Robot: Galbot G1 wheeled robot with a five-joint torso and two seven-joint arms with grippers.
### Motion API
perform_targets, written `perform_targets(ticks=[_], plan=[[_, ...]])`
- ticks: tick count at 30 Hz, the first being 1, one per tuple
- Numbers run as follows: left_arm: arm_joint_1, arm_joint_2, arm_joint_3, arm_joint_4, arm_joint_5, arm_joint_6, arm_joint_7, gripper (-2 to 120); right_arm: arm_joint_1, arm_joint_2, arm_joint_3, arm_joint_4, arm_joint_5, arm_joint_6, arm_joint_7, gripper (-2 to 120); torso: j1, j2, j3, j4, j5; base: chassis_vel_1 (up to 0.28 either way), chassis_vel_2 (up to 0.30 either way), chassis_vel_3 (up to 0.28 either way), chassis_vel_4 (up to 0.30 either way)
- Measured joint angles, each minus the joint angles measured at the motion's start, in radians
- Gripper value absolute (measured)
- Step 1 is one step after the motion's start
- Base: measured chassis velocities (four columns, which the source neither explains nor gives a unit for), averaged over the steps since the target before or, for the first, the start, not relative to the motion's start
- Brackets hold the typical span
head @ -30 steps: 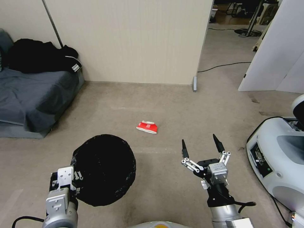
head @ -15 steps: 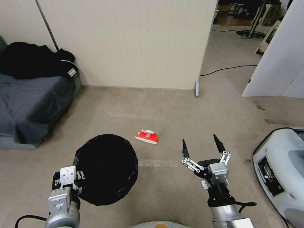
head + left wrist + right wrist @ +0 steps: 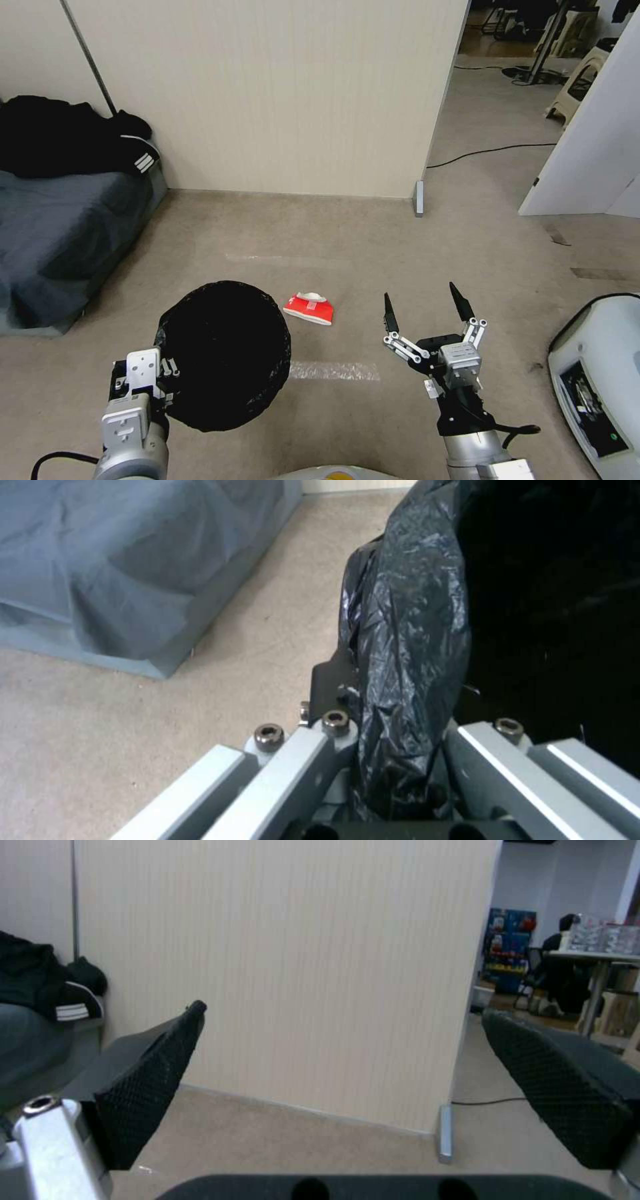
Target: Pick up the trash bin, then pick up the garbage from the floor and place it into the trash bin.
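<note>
Left pincer (image 3: 157, 380) pinches the trash bin (image 3: 223, 353) rim; right pincer (image 3: 423, 308) spread, empty.
Red packet (image 3: 309, 309) on floor: likely light, crinkly; grip across its flat middle.

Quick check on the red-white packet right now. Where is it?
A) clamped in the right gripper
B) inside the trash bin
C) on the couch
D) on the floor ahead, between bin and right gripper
D. In the head view the red-white packet lies on the carpet just past the trash bin held by the left gripper, while the right gripper is open with nothing between its fingers.
</note>
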Motion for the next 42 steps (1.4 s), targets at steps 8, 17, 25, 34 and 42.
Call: perform_targets(ticks=[8,17,25,34,42], plan=[[0.0,-0.001,-0.001,0.0,0.001,0.0,0.001,1,0.001,0.0,0.001,-0.003,0.014,0.027,-0.03,100,0.0,0.0,0.0,0.0,0.0,-0.005,0.004,0.006,-0.008],[-0.008,-0.001,-0.007,0.0,0.0,-0.009,0.011,1,0.107,0.0,0.036,-0.035,0.032,-0.041,-0.033,100,0.0,0.0,0.0,0.0,0.0,0.0,0.0,0.0,0.0],[-0.056,-0.004,-0.024,0.0,-0.005,0.017,0.022,1,0.359,-0.176,0.065,-0.111,0.2,-0.209,-0.008,100,0.0,0.0,0.0,0.0002,0.0002,0.0,0.0,0.0,0.0],[-0.063,-0.025,-0.014,0.004,0.031,0.008,0.04,1,0.709,-0.423,-0.056,-0.371,0.299,-0.364,-0.038,100,0.0,0.0,0.0,-0.0002,0.0004,0.0,0.0,0.0,0.0],[-0.072,-0.039,-0.008,0.046,0.045,-0.005,0.044,1,1.036,-0.517,-0.33,-0.677,0.254,-0.323,-0.127,100,0.0,0.0,0.0,-0.0002,-0.0001,0.0,0.0,0.0,0.0]])
